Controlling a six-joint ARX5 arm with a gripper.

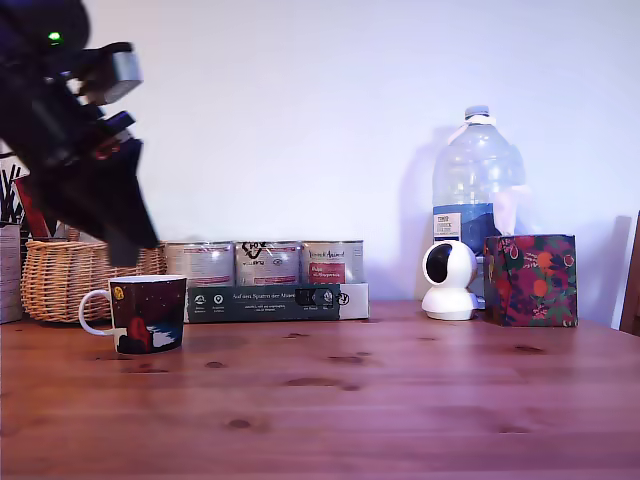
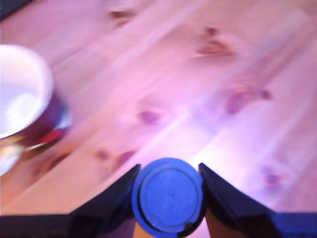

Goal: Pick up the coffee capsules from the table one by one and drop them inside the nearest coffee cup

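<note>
Gripper (image 2: 168, 171) clenched on blue capsule (image 2: 169, 198). Flat rim faces the wrist camera and the capsule body is hidden. It is held clear above table (image 2: 213, 74), near mug (image 2: 22, 94), which is blurred and cut off at the frame edge. Exterior view: arm smeared, capsule not discernible.

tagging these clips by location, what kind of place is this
Likely a home, maybe a kitchen or dining corner: a wooden table against a plain wall holds a wicker basket, a row of tins and a big water bottle.
</note>
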